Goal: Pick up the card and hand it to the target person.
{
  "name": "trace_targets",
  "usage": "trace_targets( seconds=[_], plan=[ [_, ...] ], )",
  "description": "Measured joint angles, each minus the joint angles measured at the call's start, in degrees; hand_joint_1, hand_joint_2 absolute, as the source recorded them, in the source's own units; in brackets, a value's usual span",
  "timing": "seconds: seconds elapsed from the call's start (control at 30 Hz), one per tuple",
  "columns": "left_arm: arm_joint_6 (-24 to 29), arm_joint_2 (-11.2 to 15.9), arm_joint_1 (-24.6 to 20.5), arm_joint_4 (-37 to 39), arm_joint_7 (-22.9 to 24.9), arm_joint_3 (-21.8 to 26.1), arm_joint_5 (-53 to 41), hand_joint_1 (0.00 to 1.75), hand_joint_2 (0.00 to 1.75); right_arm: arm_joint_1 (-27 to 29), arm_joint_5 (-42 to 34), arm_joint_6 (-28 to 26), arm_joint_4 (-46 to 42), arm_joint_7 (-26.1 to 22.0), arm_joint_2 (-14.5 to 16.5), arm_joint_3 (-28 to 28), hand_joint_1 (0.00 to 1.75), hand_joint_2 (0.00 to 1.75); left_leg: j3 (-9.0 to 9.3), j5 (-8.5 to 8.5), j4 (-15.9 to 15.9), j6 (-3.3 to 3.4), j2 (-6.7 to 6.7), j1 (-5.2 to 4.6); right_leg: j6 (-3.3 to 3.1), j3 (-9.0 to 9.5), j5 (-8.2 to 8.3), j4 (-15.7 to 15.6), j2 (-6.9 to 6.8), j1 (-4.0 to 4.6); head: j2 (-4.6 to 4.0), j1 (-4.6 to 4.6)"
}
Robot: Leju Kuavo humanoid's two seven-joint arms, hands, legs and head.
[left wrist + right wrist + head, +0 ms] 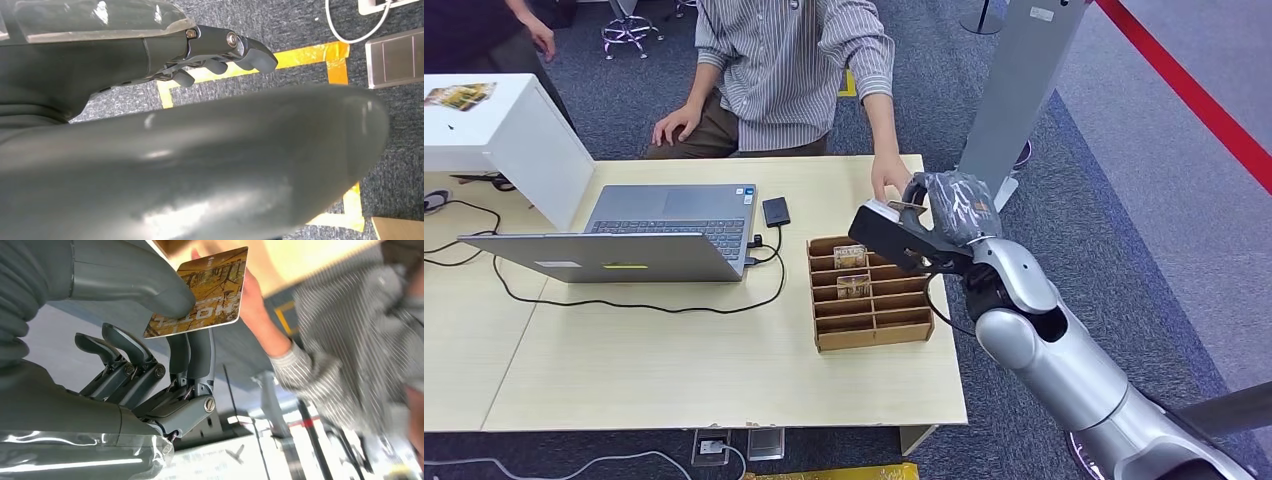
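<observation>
- Right hand [921, 222]: grey, many-fingered, on a silver arm rising from the lower right of the head view to right of centre; thumb and fingers [192, 352] pinch the card.
- Yellow-brown printed plastic card [202, 292]: held in the right hand at the table's far right edge, above the wooden organiser; a pale corner shows in the head view [886, 209].
- Person's hand [889, 178]: in a grey striped sleeve, upper centre, reaching in behind the card.
- Left hand [220, 55]: fingers extended, nothing in them, hanging over grey carpet with yellow tape.
- Brown wooden slotted organiser [870, 294]: centre right on the table, two similar cards [851, 271] standing in its upper slots.
- Silver open laptop [634, 232]: centre left.
- Pale wooden table [674, 370]: bears the above.
</observation>
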Motion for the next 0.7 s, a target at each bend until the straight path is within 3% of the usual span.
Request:
trace_targets(
  seconds=[0.2, 0.33, 0.7],
  plan=[
    [-0.1, -0.1, -0.2, 0.0, -0.2, 0.0, -0.3, 0.00, 0.00, 0.4, 5.4, -12.1, 2.5, -9.5, 0.6, -1.2, 1.75, 1.75, -0.01, 0.00, 0.0, 0.00, -0.01, 0.00, 0.00, 0.00, 0.00, 0.0, -0.01, 0.00, -0.01, 0.04],
    [-0.2, -0.3, -0.5, 0.0, -0.2, 0.0, -0.6, 0.00, 0.00, 0.8, 8.5, -18.4, 5.8, -13.5, 1.3, -2.2, 1.75, 1.75, -0.02, 0.00, 0.0, 0.00, -0.01, 0.00, 0.00, 0.00, 0.00, 0.0, -0.01, 0.00, 0.00, 0.02],
    [-0.2, -0.3, -0.7, 0.0, -0.1, 0.0, -0.7, 0.00, 0.00, 1.5, 10.8, -21.5, 11.3, -15.4, 2.8, -3.7, 1.75, 1.75, -0.02, 0.00, 0.0, 0.00, -0.01, 0.00, 0.00, -0.01, 0.00, 0.0, 0.00, 0.00, 0.01, 0.02]
  ],
)
